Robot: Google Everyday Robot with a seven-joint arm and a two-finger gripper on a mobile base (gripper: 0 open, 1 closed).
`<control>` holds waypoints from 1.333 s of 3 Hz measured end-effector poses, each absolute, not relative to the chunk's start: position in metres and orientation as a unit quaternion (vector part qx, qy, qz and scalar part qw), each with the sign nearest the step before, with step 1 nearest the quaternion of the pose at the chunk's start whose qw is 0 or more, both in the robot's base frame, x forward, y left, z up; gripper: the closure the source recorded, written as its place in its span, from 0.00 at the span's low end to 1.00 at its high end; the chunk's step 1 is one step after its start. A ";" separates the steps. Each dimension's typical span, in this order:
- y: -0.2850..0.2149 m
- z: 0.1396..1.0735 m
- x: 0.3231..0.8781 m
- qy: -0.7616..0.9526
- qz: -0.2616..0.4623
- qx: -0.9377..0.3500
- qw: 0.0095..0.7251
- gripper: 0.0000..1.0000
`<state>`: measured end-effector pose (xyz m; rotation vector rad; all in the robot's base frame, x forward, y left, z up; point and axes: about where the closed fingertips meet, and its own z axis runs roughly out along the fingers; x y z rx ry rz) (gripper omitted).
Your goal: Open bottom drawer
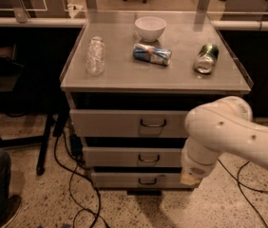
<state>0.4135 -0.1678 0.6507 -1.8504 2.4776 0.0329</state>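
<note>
The bottom drawer [124,179] is the lowest and shortest of three grey fronts in the metal cabinet, and its small dark loop handle [147,181] shows. Its front lies nearly in line with the fronts above. My white arm [219,132] reaches in from the right and ends in front of the right end of the middle and bottom drawers. The gripper shows at that arm end, its tan fingers closed.
On the cabinet top [124,77] lie a clear plastic bottle [95,55], a white bowl [150,28], a blue can [152,54] and a green can [206,58]. Cables [72,194] trail on the floor at left. A chair leg [46,141] stands left of the cabinet.
</note>
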 end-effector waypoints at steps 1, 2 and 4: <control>-0.146 0.615 0.427 0.796 0.023 -0.604 0.015 1.00; -0.144 0.609 0.427 0.796 0.026 -0.605 0.012 1.00; -0.139 0.547 0.406 0.821 0.091 -0.563 -0.011 1.00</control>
